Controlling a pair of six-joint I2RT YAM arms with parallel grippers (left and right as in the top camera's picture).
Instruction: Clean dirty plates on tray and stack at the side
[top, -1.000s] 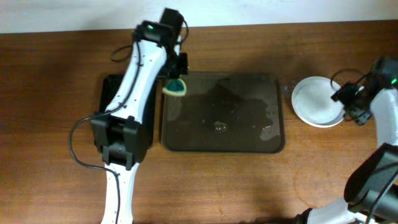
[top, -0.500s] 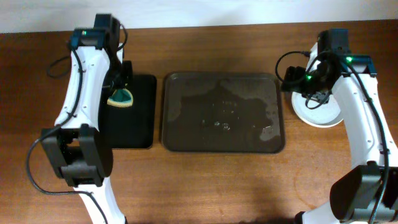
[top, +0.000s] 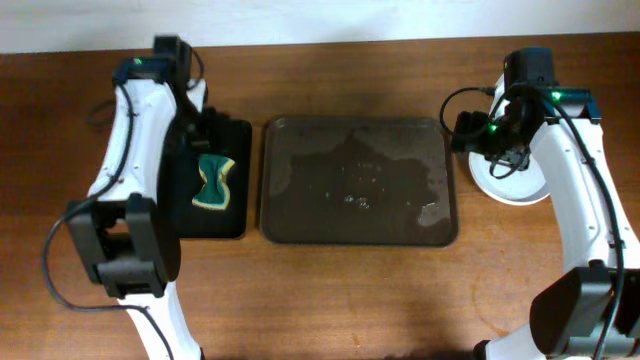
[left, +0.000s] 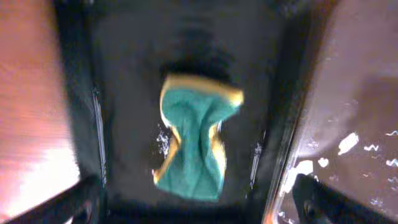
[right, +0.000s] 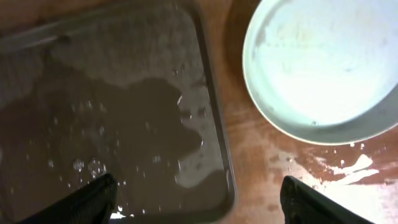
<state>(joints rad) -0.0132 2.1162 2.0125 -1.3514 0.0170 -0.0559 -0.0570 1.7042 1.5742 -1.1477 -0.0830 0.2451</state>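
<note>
The tray (top: 300, 215) lies mid-table, dark brown and wet, with puddles and droplets but no plate on it; in the right wrist view the tray (right: 112, 112) fills the left side. The white plates (top: 515, 182) rest on the table right of it as one round pile, and the top plate (right: 323, 68) looks clean. My right gripper (top: 468, 135) hovers open over the tray's right rim, its fingertips (right: 93, 199) wide apart and empty. My left gripper (top: 203, 135) is open above a green-and-yellow sponge (top: 214, 180), which lies loose below it (left: 196, 143).
A smaller black tray (top: 235, 220) left of the brown one holds the sponge. Water streaks mark the wood (right: 348, 168) below the plates. Both arms reach in from the front edge, along the table's left and right sides.
My left gripper carried the sponge from the brown tray's corner over the black tray, opened and dropped it there. My right arm swung in from the plates toward the tray's right rim.
</note>
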